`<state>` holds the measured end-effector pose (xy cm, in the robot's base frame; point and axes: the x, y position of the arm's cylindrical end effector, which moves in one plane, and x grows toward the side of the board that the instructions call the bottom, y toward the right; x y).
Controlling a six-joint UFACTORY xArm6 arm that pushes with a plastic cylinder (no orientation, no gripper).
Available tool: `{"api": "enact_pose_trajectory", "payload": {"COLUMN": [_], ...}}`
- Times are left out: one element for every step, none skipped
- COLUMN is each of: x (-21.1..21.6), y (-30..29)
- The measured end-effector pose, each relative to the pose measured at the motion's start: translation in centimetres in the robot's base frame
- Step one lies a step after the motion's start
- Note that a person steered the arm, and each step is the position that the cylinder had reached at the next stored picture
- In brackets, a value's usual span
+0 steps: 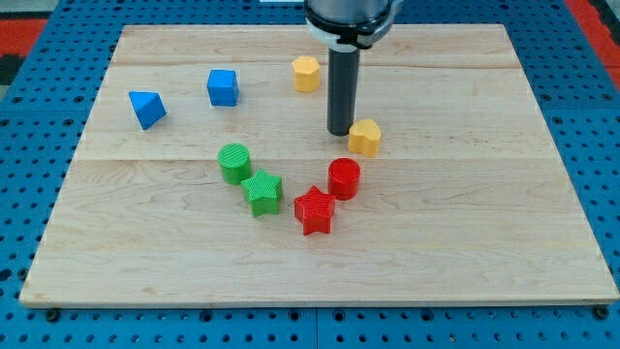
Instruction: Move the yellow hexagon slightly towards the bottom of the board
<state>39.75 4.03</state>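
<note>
Wooden board [465,252] on blue pegboard; my tip [339,132] sits just left of a yellow block [365,137]. No fingers, just a rod. The yellow hexagon [306,74] near the top looks unmoved; the push remains.

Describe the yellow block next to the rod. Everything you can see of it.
The yellow block is small and chunky, with a flat top and rounded sides that form a heart shape. Its surface looks ridged, like printed plastic. It sits flat on the wooden board, right of centre. My tip stands right against its left side, apparently touching. The red cylinder lies just below it, apart. The only yellow hexagon sits further up the board.
</note>
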Motion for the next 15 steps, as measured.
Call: {"api": "enact_pose_trajectory", "payload": {"x": [-1.5,-2.9,-5.0,-5.5,-5.4,-5.1,-2.8,-1.0,3.4,4.6,3.1,1.2,0.4,-5.4,-9.3], "y": [0.3,0.4,1.1,1.6,2.1,3.2,5.8,8.7,11.1,7.0,5.7,5.1,9.1,10.0,10.0]}}
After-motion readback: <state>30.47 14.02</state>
